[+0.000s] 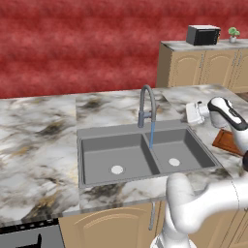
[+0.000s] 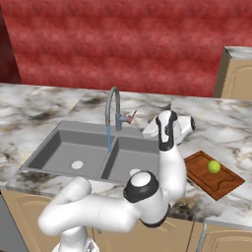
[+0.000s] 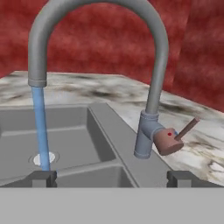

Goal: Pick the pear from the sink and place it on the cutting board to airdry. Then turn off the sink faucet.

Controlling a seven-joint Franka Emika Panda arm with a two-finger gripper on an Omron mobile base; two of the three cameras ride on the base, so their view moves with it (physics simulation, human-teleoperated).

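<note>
Pear (image 2: pixel 213 167): we see it on the cutting board (image 2: pixel 197 170), right of the faucet (image 3: pixel 151 87), airdrying.
Tool (image 3: pixel 111 178): fingers apart, facing the faucet handle (image 3: pixel 186 130) (water running), likely to shut it.

I get flat, even light with no clear source and no glare anywhere. Shadows are faint; the sink (image 1: pixel 140 157) basins just shade darker along their walls. All three pictures are soft and low in detail, the marble counter (image 1: pixel 38 145) smeared. Straight ahead of my hand, the faucet (image 3: pixel 151 87) looks sharpest, with no edge distortion.
</note>
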